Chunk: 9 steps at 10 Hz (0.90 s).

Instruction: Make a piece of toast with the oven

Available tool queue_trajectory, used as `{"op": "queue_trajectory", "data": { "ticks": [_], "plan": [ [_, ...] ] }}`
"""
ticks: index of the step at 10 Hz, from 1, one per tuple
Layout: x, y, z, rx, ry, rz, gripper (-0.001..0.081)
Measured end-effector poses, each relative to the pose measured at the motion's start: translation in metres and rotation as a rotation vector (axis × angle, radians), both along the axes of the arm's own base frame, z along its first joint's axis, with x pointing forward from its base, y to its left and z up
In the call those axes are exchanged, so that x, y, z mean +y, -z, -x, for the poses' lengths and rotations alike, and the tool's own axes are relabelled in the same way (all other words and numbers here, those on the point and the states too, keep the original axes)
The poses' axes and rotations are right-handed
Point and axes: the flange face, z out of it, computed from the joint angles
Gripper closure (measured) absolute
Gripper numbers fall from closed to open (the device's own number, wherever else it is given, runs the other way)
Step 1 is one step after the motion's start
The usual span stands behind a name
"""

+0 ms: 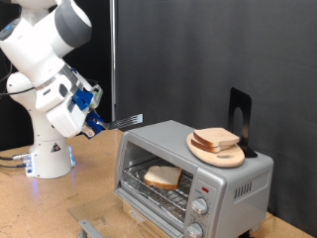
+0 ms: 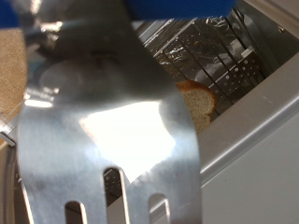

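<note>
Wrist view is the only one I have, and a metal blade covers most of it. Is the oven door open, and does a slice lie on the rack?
Observer: Yes. In the exterior view the oven has its door folded down, and the piece of toast lies on the wire rack inside.
Operator: Where is the gripper?
Observer: The gripper is outside the oven, toward the exterior view's left. It holds the slotted metal spatula, whose blade points at the oven's top edge.
Operator: Is anything on top of the oven?
Observer: A round wooden plate with bread on it.
</note>
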Motion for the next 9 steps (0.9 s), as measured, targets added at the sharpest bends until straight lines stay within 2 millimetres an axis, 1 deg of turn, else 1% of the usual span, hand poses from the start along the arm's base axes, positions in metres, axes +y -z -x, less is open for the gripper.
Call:
{"op": "queue_trajectory", "data": {
  "ticks": [1, 2, 3, 5, 9],
  "plan": [
    [0.002, 0.001, 0.0, -0.003, 0.002, -0.013, 0.0443],
    [0.009, -0.001, -0.002, -0.017, 0.004, -0.043, 0.0443],
    [0.023, -0.005, -0.006, -0.033, 0.003, -0.08, 0.0443],
    [0.058, -0.018, -0.011, -0.078, -0.022, -0.102, 0.0443],
    [0.129, -0.032, -0.012, -0.14, -0.053, -0.047, 0.0443]
  ]
}}
